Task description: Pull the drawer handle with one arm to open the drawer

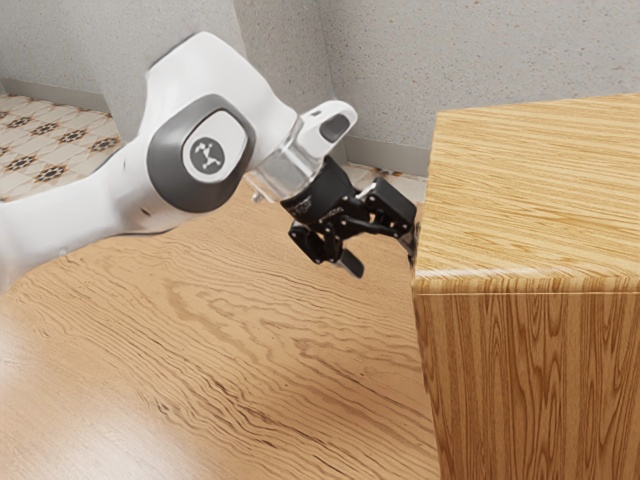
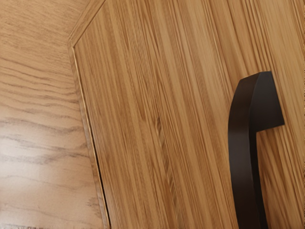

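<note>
— beside the light wooden cabinet, the black two-finger gripper hangs wide open, empty.
— already at the handle, i'd say: the dark curved handle on the cabinet's drawer front needs pulling, fingers still apart.

The cabinet looks like light wood with strong straight grain, smooth, with a soft satin sheen on top. Its drawer front shows the same streaked wood, smooth and barely glossy. The handle is nearly black, smooth and matt; metal or plastic, I cannot tell. The floor is wood with wide swirling grain and a glossy glare. The arm has a glossy white plastic shell with a matt grey cap. The gripper is black and matt. At one o'clock from the gripper the wall is grey, speckled and rough. At ten o'clock from the cap lie patterned tiles
</note>
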Robot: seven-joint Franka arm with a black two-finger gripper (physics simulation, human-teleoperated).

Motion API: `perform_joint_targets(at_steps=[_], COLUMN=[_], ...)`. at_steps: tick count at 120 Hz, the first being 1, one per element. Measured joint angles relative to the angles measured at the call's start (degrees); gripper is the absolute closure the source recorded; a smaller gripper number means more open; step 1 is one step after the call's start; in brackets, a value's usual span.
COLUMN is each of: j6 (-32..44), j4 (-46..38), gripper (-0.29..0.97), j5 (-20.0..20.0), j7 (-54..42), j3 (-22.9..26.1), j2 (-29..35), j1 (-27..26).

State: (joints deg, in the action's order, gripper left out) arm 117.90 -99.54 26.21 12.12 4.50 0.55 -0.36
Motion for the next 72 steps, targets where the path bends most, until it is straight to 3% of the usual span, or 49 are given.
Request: perform_joint_targets(at_steps=[72], j6=[-0.37], j4=[-1.93], gripper=[0.00], j5=[-0.01], j7=[-0.17], j3=[-0.94], j2=[1.14], j1=[0.27])
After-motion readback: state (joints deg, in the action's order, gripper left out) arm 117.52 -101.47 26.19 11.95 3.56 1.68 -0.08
